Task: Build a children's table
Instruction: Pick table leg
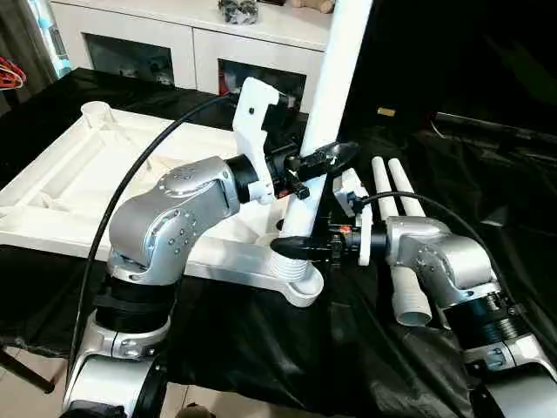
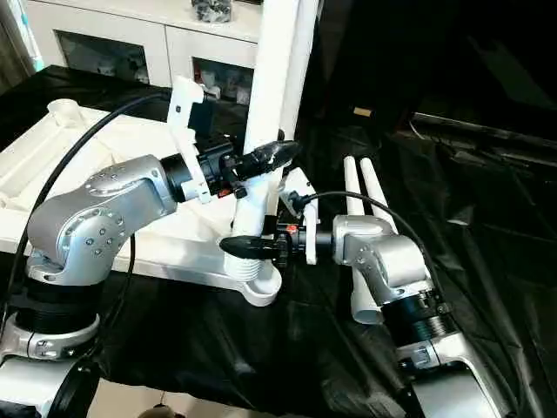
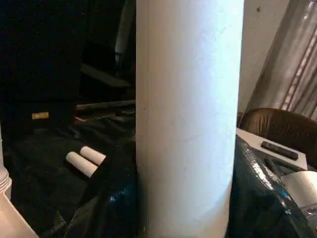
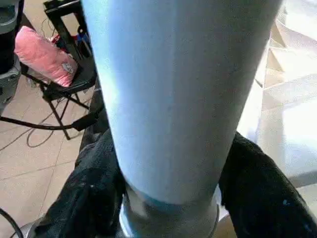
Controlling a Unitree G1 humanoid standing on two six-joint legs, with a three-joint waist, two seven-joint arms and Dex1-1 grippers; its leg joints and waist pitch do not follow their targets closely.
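Observation:
The children's table's white tabletop (image 1: 70, 183) lies underside up on the black-draped work table. A white leg (image 1: 335, 78) stands upright in the near right corner socket (image 1: 300, 280). My left gripper (image 1: 315, 165) is shut on this leg partway up, with a black finger (image 3: 106, 198) pressed against either side. My right gripper (image 1: 309, 237) clasps the same leg (image 4: 178, 99) low down, just above the socket, its dark fingers (image 4: 94, 193) hugging both sides. Two more white legs (image 1: 396, 192) lie side by side on the black cloth to the right.
A white glass-door cabinet (image 1: 191, 43) stands behind the work table. The tabletop's far left corner socket (image 1: 96, 111) has nothing in it. On the floor beyond the table edge, a black folding stand holds a pink bundle (image 4: 42, 57), and cables trail beside it.

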